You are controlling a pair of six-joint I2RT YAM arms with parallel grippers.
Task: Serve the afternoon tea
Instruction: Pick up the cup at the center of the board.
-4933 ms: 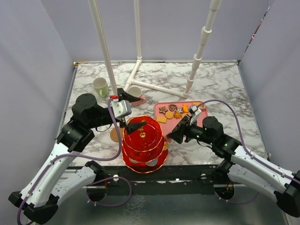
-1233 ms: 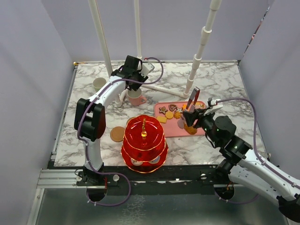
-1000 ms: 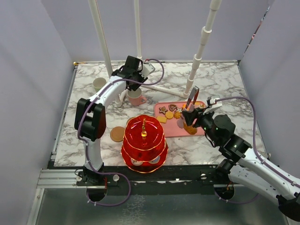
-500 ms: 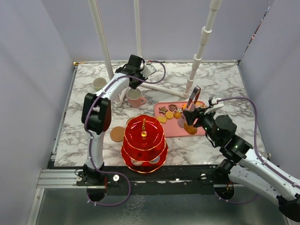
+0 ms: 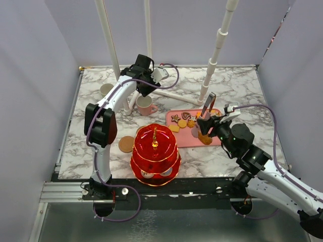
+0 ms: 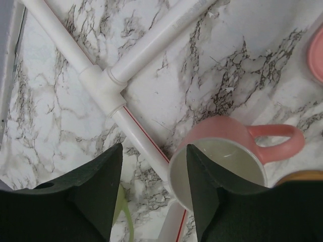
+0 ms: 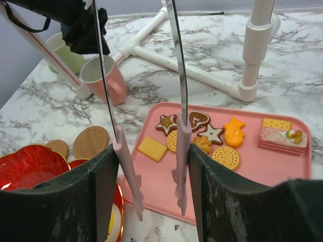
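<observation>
The red three-tier stand (image 5: 155,156) with its gold finial stands at the table's front. A pink mug (image 5: 146,105) sits upright by the white pipe frame, with a pale green mug (image 5: 106,89) to its left. My left gripper (image 6: 154,169) hangs open over the pink mug (image 6: 219,135), one finger above its mouth and the other outside its wall. My right gripper (image 7: 154,176) is shut on pink-tipped metal tongs (image 7: 180,151) above the pink tray (image 7: 303,177). The tong tips are apart and hold nothing. Cookies (image 7: 225,157) lie on the tray. Two brown coasters (image 7: 91,142) lie left of the stand.
A white PVC pipe frame (image 5: 166,93) lies across the back of the marble table, with uprights (image 5: 214,55) rising from it. One pipe (image 6: 151,45) runs right beside the pink mug. Grey walls close in the table on three sides.
My left wrist has moved far across and down over the pink mug, which stays where it stood. The right arm with the tongs has moved across and up.
</observation>
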